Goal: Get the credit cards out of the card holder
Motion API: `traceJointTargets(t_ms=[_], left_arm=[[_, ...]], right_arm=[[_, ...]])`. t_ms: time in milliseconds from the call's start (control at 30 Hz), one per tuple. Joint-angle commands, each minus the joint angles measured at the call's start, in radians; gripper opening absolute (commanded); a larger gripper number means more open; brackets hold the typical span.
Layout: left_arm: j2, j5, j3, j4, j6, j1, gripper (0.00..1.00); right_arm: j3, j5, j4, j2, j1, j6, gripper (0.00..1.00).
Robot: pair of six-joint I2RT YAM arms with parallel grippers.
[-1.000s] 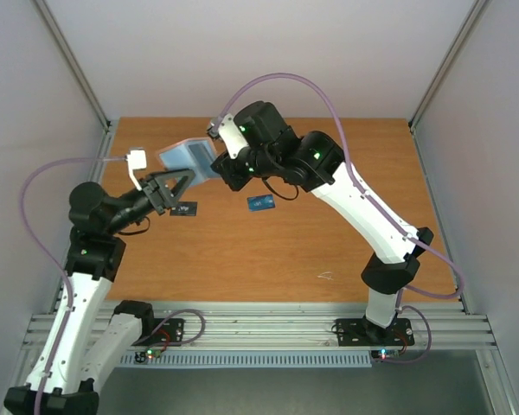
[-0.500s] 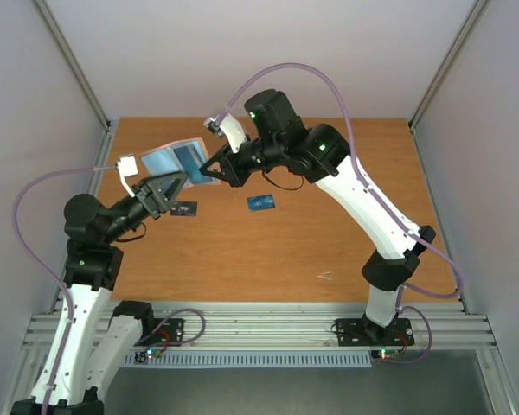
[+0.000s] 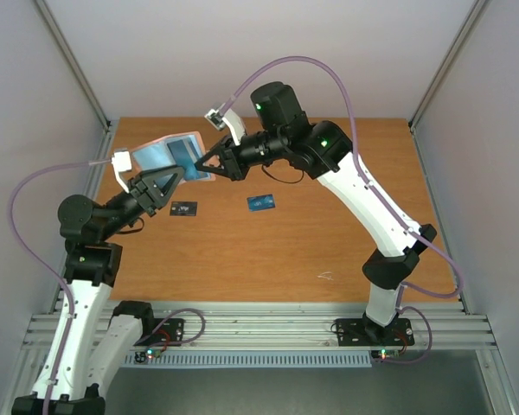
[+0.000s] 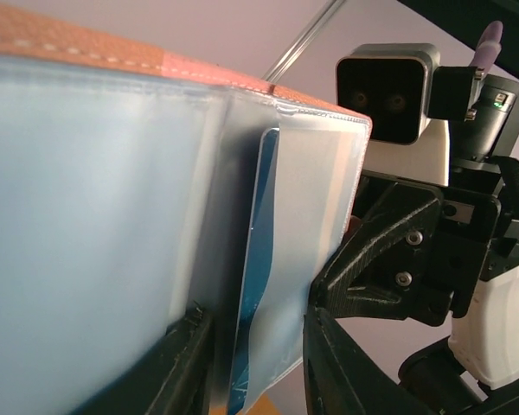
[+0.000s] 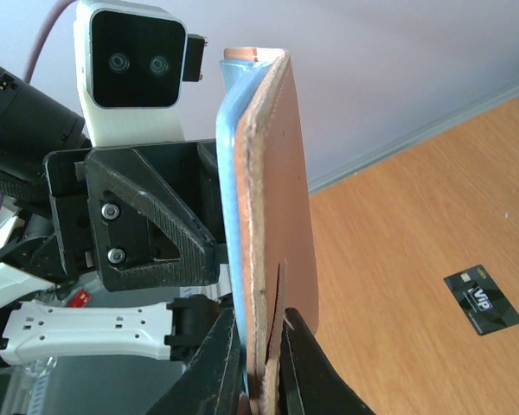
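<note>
The card holder (image 3: 175, 154) hangs open above the far left of the table (image 3: 329, 251), its right edge pinched tight in the right gripper (image 5: 261, 385) and its light blue panels facing the left gripper (image 4: 255, 367). Those jaws stand spread astride the pocketed card (image 4: 253, 259), not clamped. We should close on the card's bare edge only, missing the sleeve, then draw straight along the pocket. The outside is salmon pink; a dark card (image 3: 183, 208) and a blue card (image 3: 260, 202) lie below
</note>
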Motion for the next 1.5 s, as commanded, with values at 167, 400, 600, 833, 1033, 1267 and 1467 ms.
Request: traceJointTargets(t_ms=[167, 400, 600, 833, 1033, 1267, 1467], left_arm=[[0.016, 0.119, 0.044, 0.304, -0.19, 0.001, 0.28], [0.019, 0.148, 0.059, 0.329, -0.254, 0.007, 0.27], [0.016, 0.154, 0.082, 0.276, -0.209, 0.009, 0.01], [-0.021, 0.135, 0.056, 0.165, -0.124, 0.022, 0.0], [-0.044, 0.184, 0.026, 0.16, -0.048, 0.027, 0.0], [-0.049, 0.234, 0.004, 0.162, 0.01, 0.028, 0.0], [-0.046, 0.231, 0.0, 0.152, 0.023, 0.027, 0.0]], right_arm=[[-0.007, -0.141, 0.046, 0.059, 0.033, -0.012, 0.01], [-0.006, -0.216, 0.1, 0.058, 0.015, 0.032, 0.01], [-0.005, -0.196, 0.051, 0.067, 0.016, 0.006, 0.02], [-0.064, -0.331, 0.098, 0.007, -0.018, -0.013, 0.48], [-0.202, -0.425, 0.283, -0.092, -0.086, 0.075, 0.66], [-0.219, -0.423, 0.275, -0.12, -0.099, 0.067, 0.66], [-0.217, -0.429, 0.291, -0.111, -0.099, 0.103, 0.31]])
